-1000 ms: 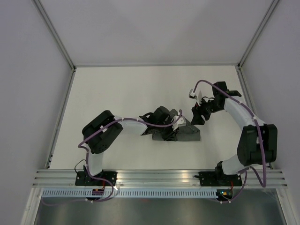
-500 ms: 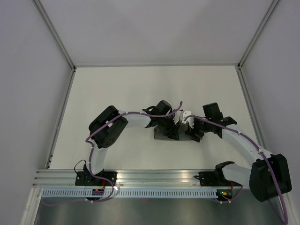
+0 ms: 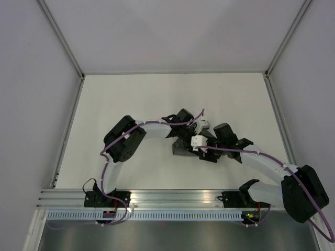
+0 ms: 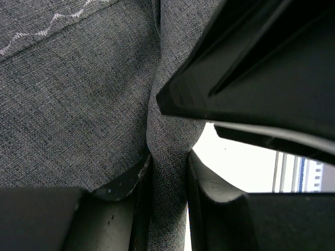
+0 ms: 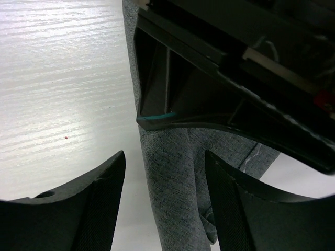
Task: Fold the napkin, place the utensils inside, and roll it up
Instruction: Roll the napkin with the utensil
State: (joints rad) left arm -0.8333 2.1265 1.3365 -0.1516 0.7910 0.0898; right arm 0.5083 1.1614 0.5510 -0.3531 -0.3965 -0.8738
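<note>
The dark grey napkin lies bunched into a narrow bundle mid-table, mostly covered by both grippers. My left gripper is shut on a thick fold of the napkin, and the cloth fills the gap at the left gripper. My right gripper is open. In the right wrist view the right gripper straddles the napkin, with a gap of bare table showing beside its left finger. The utensils are hidden.
The white table is closed in by pale walls at the left, back and right. A metal rail runs along the near edge by the arm bases. The two gripper heads sit almost against each other over the napkin.
My right arm has swung from the back right down and left to the napkin. The left gripper has barely moved, and the cloth is still a narrow bundle.
</note>
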